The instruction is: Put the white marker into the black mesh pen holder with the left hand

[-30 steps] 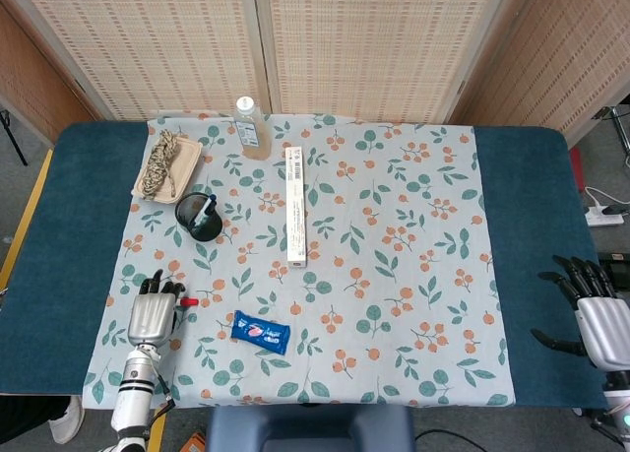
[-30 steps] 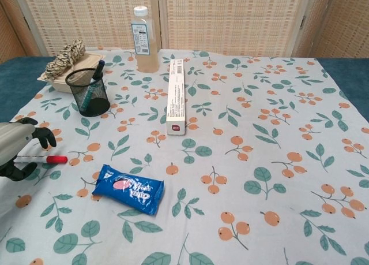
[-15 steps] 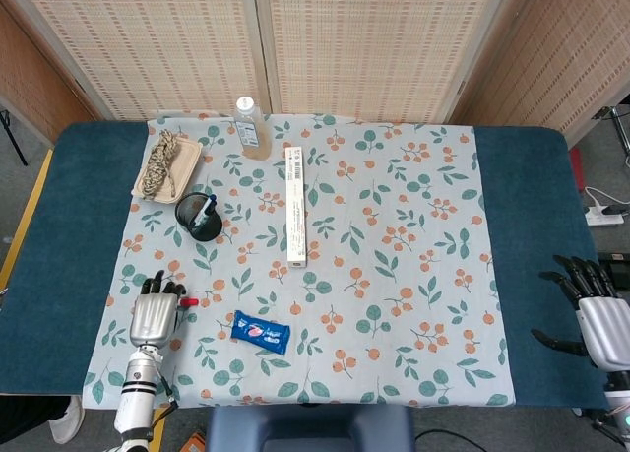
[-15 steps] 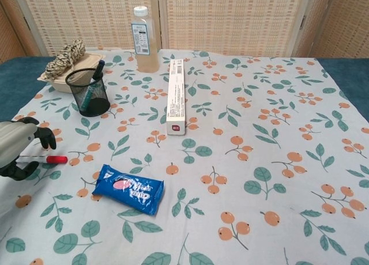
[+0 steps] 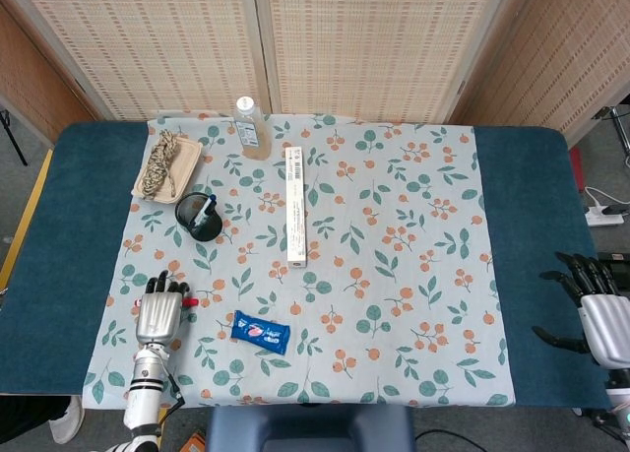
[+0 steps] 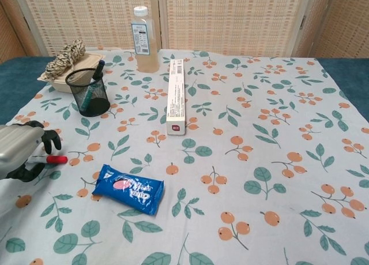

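A: Item one, left hand (image 5: 157, 314)?
B: At about 8 o'clock on the tabletop (image 5: 59, 226), palm down over the marker (image 6: 51, 159). In the chest view its dark fingers (image 6: 53, 140) curl down on either side of the marker; whether they actually clamp it I cannot tell.

A: Marker?
B: Lying flat on the floral cloth (image 5: 394, 275), its red cap poking out at the hand's 3 o'clock side; the white barrel is mostly hidden under the hand.

A: Holder (image 5: 198, 216)?
B: Black mesh, upright, at 12 o'clock from the left hand and well apart from it. A blue pen (image 6: 95, 78) leans inside.

A: Right hand (image 5: 602, 314)?
B: At 4 o'clock, off the cloth by the tabletop's edge, fingers apart, holding nothing.

A: Other entries?
B: Blue packet (image 6: 128, 188) just beside the marker at its 4 o'clock. Long white box (image 5: 295, 205) lengthwise near centre. Bottle (image 5: 250, 127) at 11 o'clock on the far edge. Tray (image 5: 183, 157) with coiled rope (image 5: 159, 162) just beyond the holder.
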`<state>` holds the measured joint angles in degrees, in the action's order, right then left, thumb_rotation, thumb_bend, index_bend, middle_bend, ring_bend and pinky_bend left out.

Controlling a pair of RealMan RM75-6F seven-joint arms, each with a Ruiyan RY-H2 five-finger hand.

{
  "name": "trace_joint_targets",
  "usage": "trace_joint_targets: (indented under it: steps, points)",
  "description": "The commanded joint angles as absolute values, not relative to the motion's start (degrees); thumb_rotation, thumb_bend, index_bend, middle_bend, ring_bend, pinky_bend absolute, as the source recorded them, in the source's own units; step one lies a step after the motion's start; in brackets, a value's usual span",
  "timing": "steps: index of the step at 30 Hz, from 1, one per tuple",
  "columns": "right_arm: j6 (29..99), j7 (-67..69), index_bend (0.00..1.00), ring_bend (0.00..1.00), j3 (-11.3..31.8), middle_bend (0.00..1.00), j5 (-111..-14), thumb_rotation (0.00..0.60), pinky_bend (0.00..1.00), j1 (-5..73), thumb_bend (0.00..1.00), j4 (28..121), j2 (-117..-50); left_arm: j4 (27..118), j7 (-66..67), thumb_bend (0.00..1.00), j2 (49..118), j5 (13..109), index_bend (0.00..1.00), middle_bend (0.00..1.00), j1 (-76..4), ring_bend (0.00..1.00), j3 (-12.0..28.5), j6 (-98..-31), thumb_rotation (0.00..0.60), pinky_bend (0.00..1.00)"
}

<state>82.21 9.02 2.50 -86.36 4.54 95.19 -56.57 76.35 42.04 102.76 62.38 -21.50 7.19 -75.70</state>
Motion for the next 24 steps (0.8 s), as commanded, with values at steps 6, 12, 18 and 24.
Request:
trace_joint_targets:
  steps: [6, 12, 18, 24]
  points:
    - [82.4, 9.0, 0.30, 0.05, 2.5, 0.09, -86.4, 0.600, 0.00, 4.5, 0.00, 95.3, -56.5, 75.3, 42.0, 0.42, 103.5, 62.3, 0.40, 0.37, -21.4, 0.08, 7.0, -75.6, 0.600, 0.17]
    - [81.9, 9.2, 0.30, 0.05, 2.5, 0.09, -86.3, 0.600, 0.00, 4.6, 0.00, 95.4, -56.3, 74.5, 42.6, 0.42, 103.9, 62.7, 0.47, 0.45, -21.4, 0.13, 7.3, -76.4, 0.600, 0.18]
    - [81.8, 9.2, 0.30, 0.05, 2.6, 0.09, -86.0, 0.600, 0.00, 4.6, 0.00, 95.4, -56.3, 74.2, 42.9, 0.42, 104.1, 62.7, 0.50, 0.49, -21.3, 0.17, 7.4, -76.4, 0.600, 0.19]
    - [81.4, 9.0, 0.31, 0.05, 2.6, 0.09, -85.8, 0.600, 0.00, 4.8, 0.00, 95.3, -56.4, 74.1, 42.7, 0.42, 104.1, 63.4, 0.50, 0.50, -21.3, 0.17, 7.4, -76.9, 0.600, 0.19]
